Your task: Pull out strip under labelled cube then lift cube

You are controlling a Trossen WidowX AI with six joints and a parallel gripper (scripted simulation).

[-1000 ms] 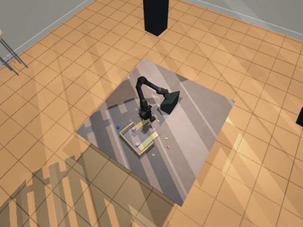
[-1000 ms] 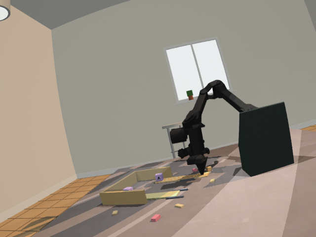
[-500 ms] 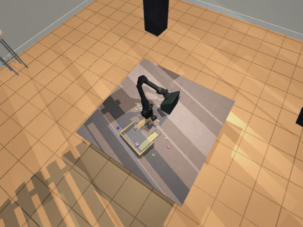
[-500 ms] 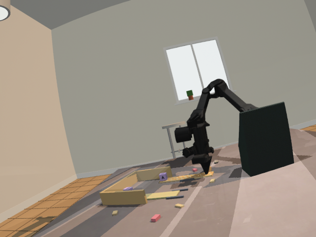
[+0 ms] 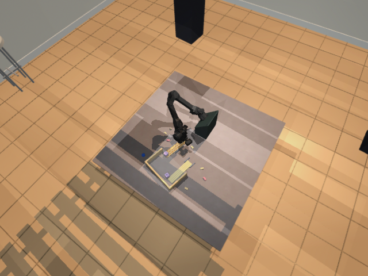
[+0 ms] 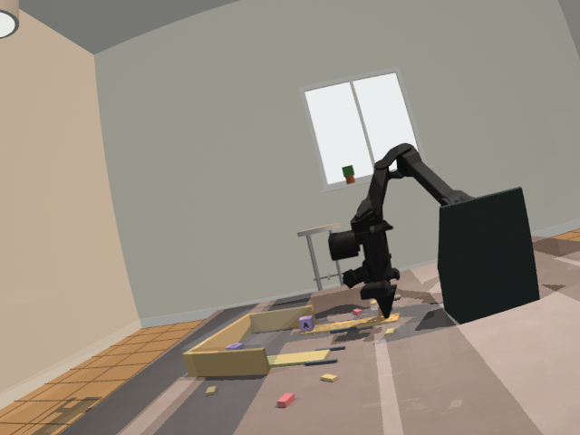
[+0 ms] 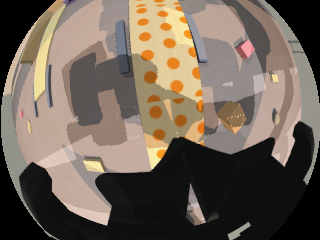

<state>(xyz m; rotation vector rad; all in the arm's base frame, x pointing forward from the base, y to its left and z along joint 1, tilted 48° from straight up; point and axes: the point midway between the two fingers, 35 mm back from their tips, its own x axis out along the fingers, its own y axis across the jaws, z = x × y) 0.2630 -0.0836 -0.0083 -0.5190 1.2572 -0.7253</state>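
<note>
My gripper (image 5: 186, 143) (image 6: 386, 315) (image 7: 178, 142) was closed, its fingertips down at the near end of the dotted strip (image 5: 175, 149) (image 6: 349, 323) (image 7: 162, 60), outside the open side of the wooden frame (image 5: 157, 175) (image 6: 227, 362) (image 7: 35, 40). I could make out nothing clasped between the fingers; I judged that the tips bore on the strip from above. The cube marked A (image 5: 165, 153) (image 6: 306, 323) sat at the strip's far end, by the frame's open side, close to the end of one side wall.

Drawing out the strip was, I judged, the step in hand. It called for a slow, straight pull away from the frame, along the strip's own length, with steady, light downward pressure. Too little would let my tips skate over the dots; too much might bend the strip or jam it. A sideways pull could skew it against the dark rail (image 5: 177, 152) (image 6: 343, 330) (image 7: 122, 47). The plain strip (image 5: 180, 171) (image 6: 299, 358) (image 7: 46, 62), at the frame's opposite side, needed leaving alone.

The contact itself was hard to judge: my black fingers covered the strip's end in the wrist view. That view did not show cube A. In the exterior view the frame's wall cut off the lower part of the other purple cube (image 5: 167, 175) (image 6: 235, 346) (image 7: 69, 1), and I could not read its marking.
</note>
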